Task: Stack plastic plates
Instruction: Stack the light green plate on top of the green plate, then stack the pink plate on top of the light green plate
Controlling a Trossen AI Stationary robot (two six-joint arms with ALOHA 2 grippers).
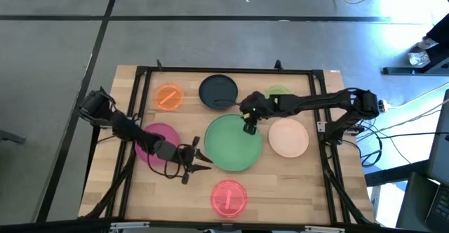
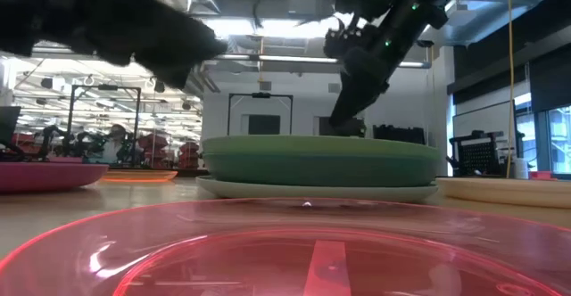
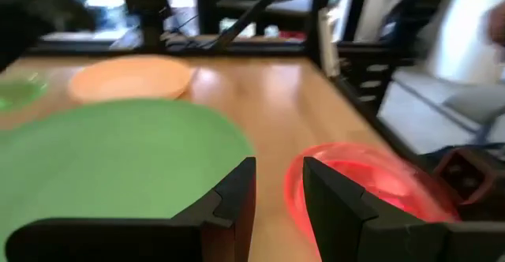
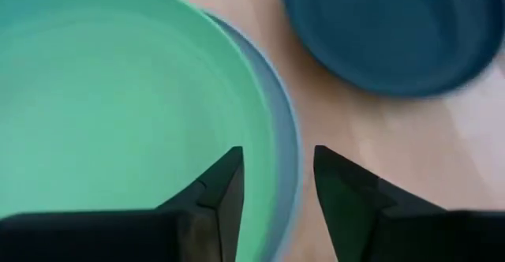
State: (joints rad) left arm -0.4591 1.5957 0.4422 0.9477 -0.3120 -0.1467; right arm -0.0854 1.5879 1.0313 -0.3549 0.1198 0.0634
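Note:
A large green plate (image 1: 233,143) lies mid-table on a pale blue-grey plate (image 4: 286,128), whose rim shows beneath it. I cannot make out a teal plate. My right gripper (image 1: 248,128) is open and hangs over the stack's far right rim (image 4: 268,136), one finger over each side of the edge. My left gripper (image 1: 207,160) is open and level beside the stack's left near edge, pointing between the green plate (image 3: 102,159) and the small pink-red plate (image 3: 371,183). The left arm crosses over the magenta plate (image 1: 158,143).
Around the stack lie a small orange plate (image 1: 168,96), a dark navy plate (image 1: 218,90), a lime plate (image 1: 278,92) partly under the right arm, a peach plate (image 1: 288,137) and the pink-red plate (image 1: 229,196) near the front edge. A black frame (image 1: 210,69) borders the table.

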